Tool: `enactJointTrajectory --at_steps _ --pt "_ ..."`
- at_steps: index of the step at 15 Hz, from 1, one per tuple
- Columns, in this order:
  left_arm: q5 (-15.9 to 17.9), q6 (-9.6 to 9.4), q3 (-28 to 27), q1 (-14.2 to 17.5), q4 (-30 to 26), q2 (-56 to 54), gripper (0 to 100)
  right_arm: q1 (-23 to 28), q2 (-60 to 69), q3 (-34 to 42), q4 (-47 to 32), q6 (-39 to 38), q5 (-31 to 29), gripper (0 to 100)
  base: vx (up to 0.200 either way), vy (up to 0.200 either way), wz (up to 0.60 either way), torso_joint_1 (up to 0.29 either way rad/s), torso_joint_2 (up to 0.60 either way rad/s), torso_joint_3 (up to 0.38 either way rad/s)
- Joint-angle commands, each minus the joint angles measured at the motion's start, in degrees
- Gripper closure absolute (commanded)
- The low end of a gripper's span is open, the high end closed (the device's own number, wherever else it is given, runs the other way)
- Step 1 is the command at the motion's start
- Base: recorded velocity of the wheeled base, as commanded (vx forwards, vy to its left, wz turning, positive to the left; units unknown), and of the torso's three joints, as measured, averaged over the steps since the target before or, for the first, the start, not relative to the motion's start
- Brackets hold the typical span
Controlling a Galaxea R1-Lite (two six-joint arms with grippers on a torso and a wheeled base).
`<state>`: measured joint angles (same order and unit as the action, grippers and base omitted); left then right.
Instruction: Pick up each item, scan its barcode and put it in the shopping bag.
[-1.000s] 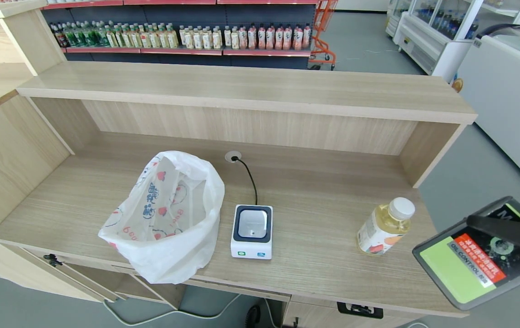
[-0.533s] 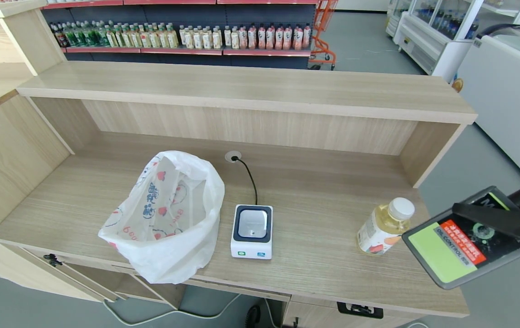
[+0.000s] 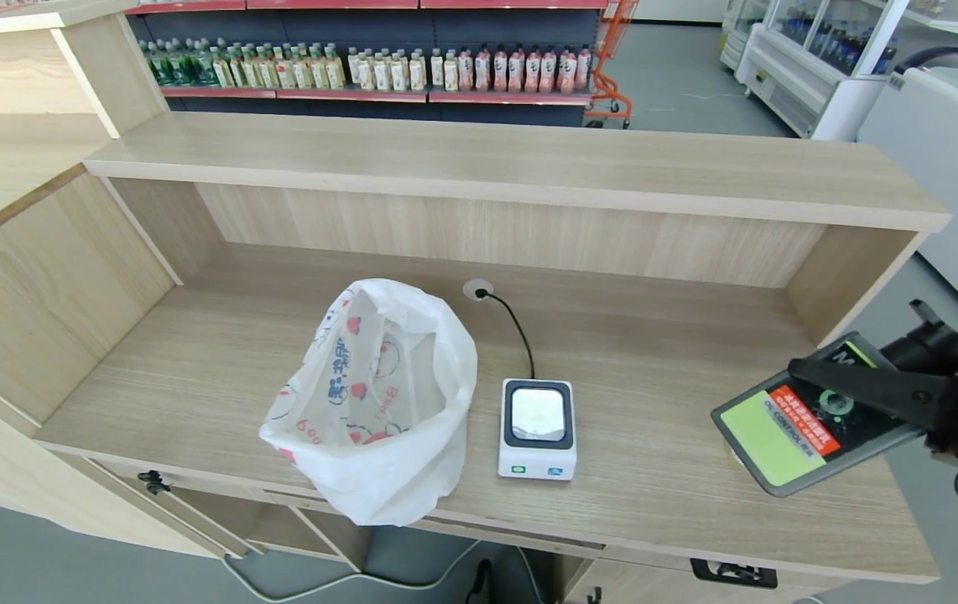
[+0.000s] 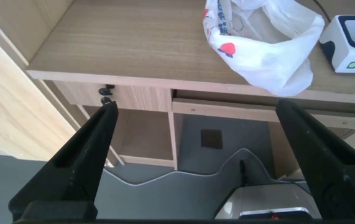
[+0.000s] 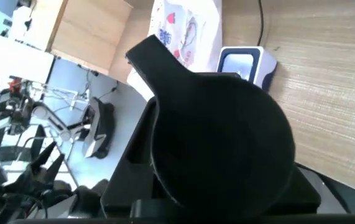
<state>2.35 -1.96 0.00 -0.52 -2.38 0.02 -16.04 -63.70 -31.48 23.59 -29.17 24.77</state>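
Note:
A flat black pack (image 3: 798, 424) with a green and red label hangs tilted over the right end of the wooden counter (image 3: 663, 369), and my right gripper (image 3: 814, 387) is shut on it. The pack's dark side (image 5: 221, 143) is close up in the right wrist view. A white shopping bag (image 3: 378, 394) with red print stands open at the counter's middle front. Right beside it sits the white barcode scanner (image 3: 536, 426), window facing up, also seen as scanner (image 5: 242, 62). My left gripper (image 4: 189, 155) is open, in front of the counter's edge, higher than the counter top.
A black cable (image 3: 512, 323) runs from the scanner to a hole in the counter. A raised shelf (image 3: 487, 164) walls the back, with side panels at both ends. Drawers (image 4: 227, 109) sit under the front edge. Shelves of bottles (image 3: 361, 67) stand far behind.
The head camera has turned, shifting the whole picture right. My right gripper has carried the pack left, from beyond the counter's right edge to over it, covering the bottle.

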Motion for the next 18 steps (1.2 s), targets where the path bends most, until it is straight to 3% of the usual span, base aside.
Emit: enactJointTrajectory --at_steps 1,4,6,18 --pt "0.0 0.03 0.0 0.0 0.0 0.0 0 0.6 -6.9 -1.0 2.1 0.5 -4.0 100 0.0 0.2 0.0 0.002 0.0 0.002" --pt "0.0 -0.06 0.0 0.0 0.0 0.0 0 0.5 -18.0 -4.6 7.3 2.3 -11.1 100 0.0 0.2 0.0 0.002 0.0 0.001" --pt "0.0 -0.06 0.0 0.0 0.0 0.0 0 0.1 -20.6 -5.1 8.6 2.1 -10.4 100 0.0 0.2 0.0 0.005 0.0 0.002" --pt "0.0 -0.06 0.0 0.0 0.0 0.0 0 -3.1 -34.7 -5.9 17.6 7.0 -9.7 100 0.0 0.0 0.0 0.0 0.0 0.0"
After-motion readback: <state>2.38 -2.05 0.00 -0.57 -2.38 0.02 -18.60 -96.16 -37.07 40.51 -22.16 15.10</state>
